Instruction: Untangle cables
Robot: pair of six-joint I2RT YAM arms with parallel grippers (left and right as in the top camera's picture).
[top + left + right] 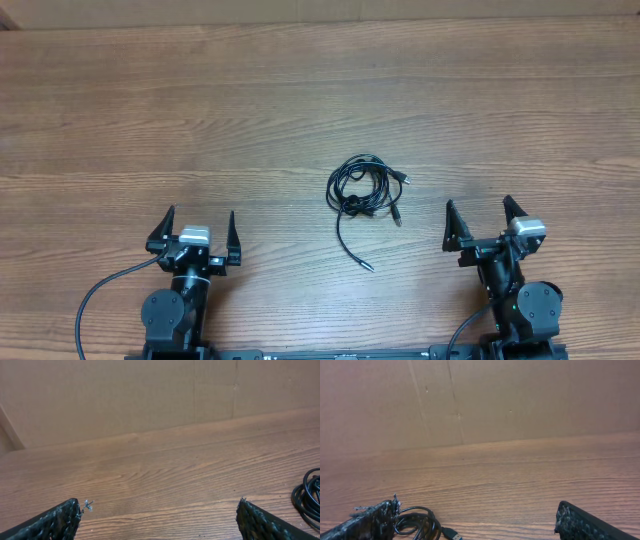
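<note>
The cables (362, 187) lie as one small tangled coil of thin black cord on the wooden table, between the two arms and a little farther out. One end trails toward the front with a small plug (367, 266); other plugs lie at the coil's right side. My left gripper (197, 226) stands open at the front left, well apart from the coil, nothing between its fingers. Equally open and empty is my right gripper (479, 214) at the front right. The coil (310, 495) shows at the right edge of the left wrist view, and the coil (417, 521) with a USB plug (452, 534) sits low left in the right wrist view.
The wooden table (200, 110) stretches bare beyond the coil. A cardboard-coloured wall (150, 395) stands along its far edge. A thick black arm cable (100, 295) loops at the front left by the left arm's base.
</note>
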